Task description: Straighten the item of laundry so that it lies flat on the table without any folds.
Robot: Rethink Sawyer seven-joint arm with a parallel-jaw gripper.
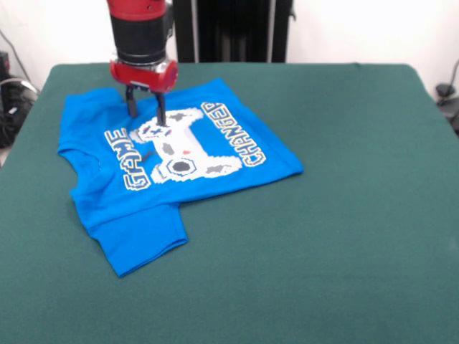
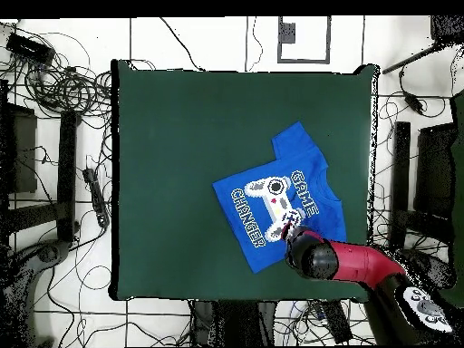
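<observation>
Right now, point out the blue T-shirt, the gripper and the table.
Blue T-shirt [image 1: 136, 229], front view, near sleeve.
Gripper [image 1: 147, 120], front view, between its open fingertips.
Table [image 1: 344, 236], front view, bare green top.

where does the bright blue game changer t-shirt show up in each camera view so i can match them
Front view: the bright blue short-sleeved T-shirt lies left of centre on the dark green felt table, under the red and black gripper.
Overhead view: the shirt lies right of centre, toward the table's lower right.
Shared landmark: the white game controller print.
</observation>
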